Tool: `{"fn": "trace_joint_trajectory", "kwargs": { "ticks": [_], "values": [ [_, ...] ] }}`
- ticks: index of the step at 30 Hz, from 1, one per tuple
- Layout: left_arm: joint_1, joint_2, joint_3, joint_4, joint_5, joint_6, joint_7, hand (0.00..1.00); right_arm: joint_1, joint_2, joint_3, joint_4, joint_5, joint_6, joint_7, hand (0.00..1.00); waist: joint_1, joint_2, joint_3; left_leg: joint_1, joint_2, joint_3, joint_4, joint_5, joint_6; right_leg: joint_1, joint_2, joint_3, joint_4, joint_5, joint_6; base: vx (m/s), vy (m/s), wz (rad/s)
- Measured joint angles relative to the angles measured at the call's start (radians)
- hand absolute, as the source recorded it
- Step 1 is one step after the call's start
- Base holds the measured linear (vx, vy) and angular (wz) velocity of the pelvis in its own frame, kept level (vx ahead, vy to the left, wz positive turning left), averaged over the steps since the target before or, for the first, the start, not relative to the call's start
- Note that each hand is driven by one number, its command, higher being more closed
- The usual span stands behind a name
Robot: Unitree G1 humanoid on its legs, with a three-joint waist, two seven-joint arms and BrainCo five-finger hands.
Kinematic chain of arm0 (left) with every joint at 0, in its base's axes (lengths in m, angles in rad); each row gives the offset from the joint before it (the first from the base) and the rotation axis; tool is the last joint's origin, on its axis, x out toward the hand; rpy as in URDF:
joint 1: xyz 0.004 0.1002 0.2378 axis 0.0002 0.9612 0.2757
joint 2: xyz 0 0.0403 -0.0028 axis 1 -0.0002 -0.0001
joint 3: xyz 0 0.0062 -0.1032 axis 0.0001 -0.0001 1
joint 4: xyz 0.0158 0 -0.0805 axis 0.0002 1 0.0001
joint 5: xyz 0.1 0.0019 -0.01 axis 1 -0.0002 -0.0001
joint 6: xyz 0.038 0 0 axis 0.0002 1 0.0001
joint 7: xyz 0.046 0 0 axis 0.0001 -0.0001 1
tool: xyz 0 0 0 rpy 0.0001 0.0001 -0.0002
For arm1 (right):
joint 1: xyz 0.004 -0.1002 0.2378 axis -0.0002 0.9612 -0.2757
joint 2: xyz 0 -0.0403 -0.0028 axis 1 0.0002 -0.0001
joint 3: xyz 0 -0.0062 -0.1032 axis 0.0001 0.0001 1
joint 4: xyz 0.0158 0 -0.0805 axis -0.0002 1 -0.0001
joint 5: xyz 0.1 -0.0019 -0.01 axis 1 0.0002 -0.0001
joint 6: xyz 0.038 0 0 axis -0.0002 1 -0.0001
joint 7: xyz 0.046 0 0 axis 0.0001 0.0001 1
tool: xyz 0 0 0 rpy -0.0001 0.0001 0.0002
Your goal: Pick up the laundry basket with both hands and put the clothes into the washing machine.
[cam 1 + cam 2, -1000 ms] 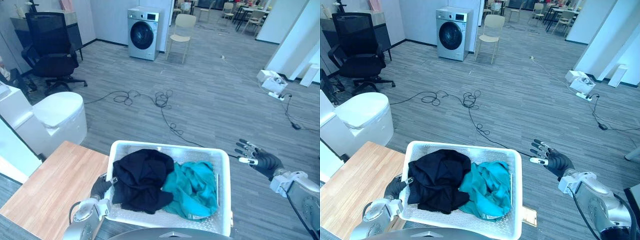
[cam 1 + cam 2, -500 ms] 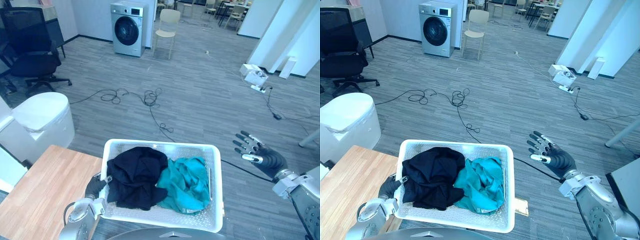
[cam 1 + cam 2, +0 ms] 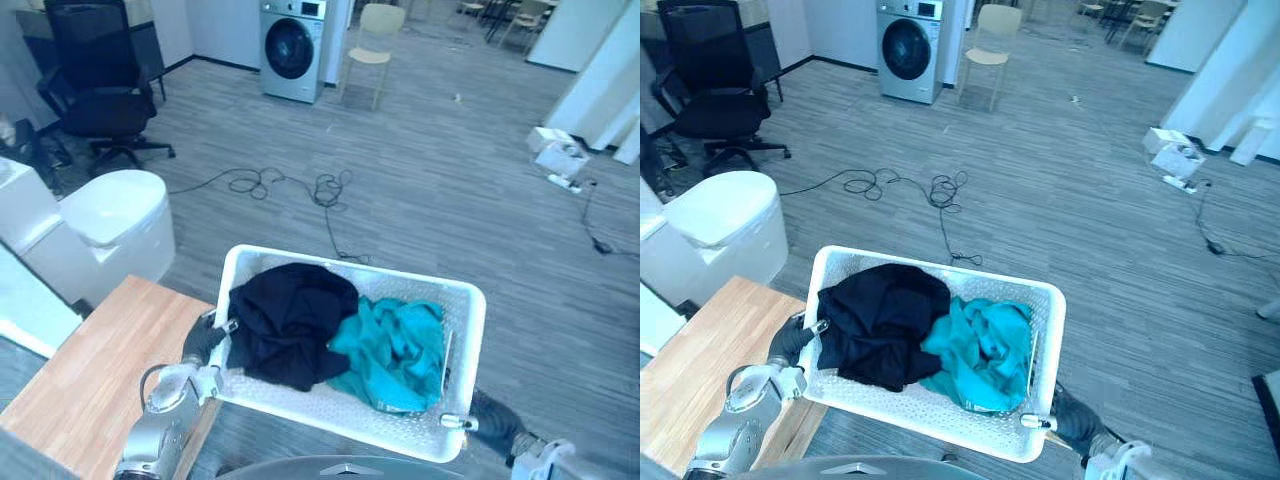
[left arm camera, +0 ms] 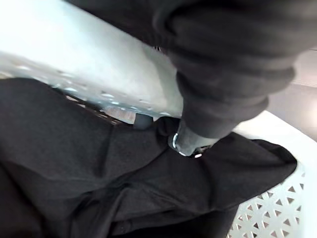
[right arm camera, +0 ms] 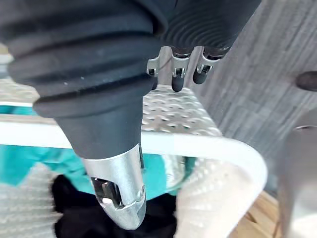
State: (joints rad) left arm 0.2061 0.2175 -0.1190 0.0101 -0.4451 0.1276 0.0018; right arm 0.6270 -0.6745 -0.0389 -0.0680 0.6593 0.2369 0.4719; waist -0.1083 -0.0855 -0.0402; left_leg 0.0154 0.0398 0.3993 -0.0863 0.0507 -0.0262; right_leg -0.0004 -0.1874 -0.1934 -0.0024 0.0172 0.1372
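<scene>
My right hand (image 3: pixel 490 415), still spread, now reaches white perforated plastic basket (image 3: pixel 400 280) rim; left hand (image 3: pixel 200 340) clamps it; black cables (image 3: pixel 325 190) ahead.

CHANGE | right robot hand (image 3: pixel 1075 420) | before: open, fingers spread, held in the air well apart from the right side of the laundry basket (image 3: pixel 1053 340) | now: at the basket's near right corner, thumb (image 5: pixel 119 203) hooked over the rim, fingers (image 5: pixel 174 82) under the outer wall

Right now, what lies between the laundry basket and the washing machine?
Tangled black cables on the grey floor, between laundry basket and washing machine; left eye view.
</scene>
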Motion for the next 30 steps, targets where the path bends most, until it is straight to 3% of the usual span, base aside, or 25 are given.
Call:
{"fn": "trace_joint_trajectory", "kwargs": {
  "ticks": [4,9,11,16,17,19,20,22,26,30],
  "values": [
    [-0.007,0.02,-0.016,-0.002,0.016,-0.006,0.0,1.0,-0.027,0.009,0.057,0.061,-0.117,0.003,0.006,0.0,0.014,0.009,0.014,-0.004,0.0,-0.03,0.0,0.008,0.002,0.005,-0.002,-0.029,0.021,-0.019,-0.004,0.01,-0.004,0.25],
    [-0.005,0.051,-0.039,-0.004,0.036,-0.006,0.016,1.0,-0.144,0.13,0.116,0.195,-0.277,0.009,-0.01,0.0,0.029,0.022,0.048,-0.023,0.003,-0.065,-0.001,0.025,0.003,0.007,0.001,-0.063,0.025,-0.031,-0.016,-0.02,-0.005,0.18],
    [-0.003,0.058,-0.04,-0.016,0.037,-0.006,0.028,1.0,-0.215,0.204,0.114,0.26,-0.331,0.012,-0.043,0.0,0.04,0.015,0.059,-0.036,0.006,-0.073,-0.001,0.033,0.005,-0.002,0.001,-0.066,0.026,-0.032,-0.016,-0.03,0.004,0.15],
    [0.003,0.053,0.037,-0.047,0.037,-0.006,0.114,1.0,-0.442,0.42,0.079,0.324,-0.484,0.006,-0.252,0.0,0.065,0.005,0.066,-0.036,0.006,-0.069,0.0,0.041,0.008,-0.007,0.005,-0.065,0.026,-0.02,-0.024,-0.01,0.008,-0.03],
    [0.003,0.049,0.047,-0.053,0.037,-0.006,0.127,1.0,-0.463,0.44,0.07,0.322,-0.501,0.002,-0.281,1.0,0.069,0.005,0.066,-0.036,0.006,-0.067,0.0,0.041,0.009,-0.007,0.005,-0.064,0.025,-0.018,-0.023,-0.01,0.02,-0.04],
    [0.013,0.025,0.077,-0.093,0.037,-0.01,0.15,1.0,-0.529,0.498,0.045,0.319,-0.544,-0.007,-0.377,1.0,0.084,0.005,0.066,-0.035,0.005,-0.066,0.0,0.042,0.01,-0.008,0.005,-0.063,0.025,-0.012,-0.02,0.0,0.0,0.0],
    [0.019,0.008,0.085,-0.118,0.037,-0.022,0.175,1.0,-0.576,0.537,0.028,0.31,-0.581,-0.016,-0.464,1.0,0.098,0.004,0.067,-0.035,0.005,-0.066,0.0,0.044,0.011,-0.008,0.004,-0.063,0.026,-0.011,-0.022,0.0,0.0,0.0],
    [0.02,-0.015,0.103,-0.119,0.035,-0.032,0.198,1.0,-0.612,0.571,0.02,0.271,-0.613,-0.019,-0.543,1.0,0.103,0.002,0.068,-0.034,0.005,-0.065,0.0,0.046,0.01,-0.008,0.004,-0.061,0.026,-0.011,-0.025,0.0,0.0,0.0],
    [0.031,-0.045,0.119,-0.12,0.031,-0.034,0.214,1.0,-0.64,0.606,0.015,0.233,-0.689,-0.023,-0.625,1.0,0.104,-0.011,0.076,-0.032,0.006,-0.043,0.0,0.046,0.01,-0.022,0.004,-0.038,0.026,-0.009,-0.027,-0.02,0.022,-0.14],
    [0.041,-0.058,0.118,-0.12,0.032,-0.034,0.215,1.0,-0.637,0.622,0.007,0.209,-0.741,-0.02,-0.657,1.0,0.09,-0.021,0.086,-0.033,0.005,-0.038,0.0,0.045,0.01,-0.027,0.002,-0.033,0.026,-0.008,-0.029,-0.01,0.023,-0.07]
  ]
}}
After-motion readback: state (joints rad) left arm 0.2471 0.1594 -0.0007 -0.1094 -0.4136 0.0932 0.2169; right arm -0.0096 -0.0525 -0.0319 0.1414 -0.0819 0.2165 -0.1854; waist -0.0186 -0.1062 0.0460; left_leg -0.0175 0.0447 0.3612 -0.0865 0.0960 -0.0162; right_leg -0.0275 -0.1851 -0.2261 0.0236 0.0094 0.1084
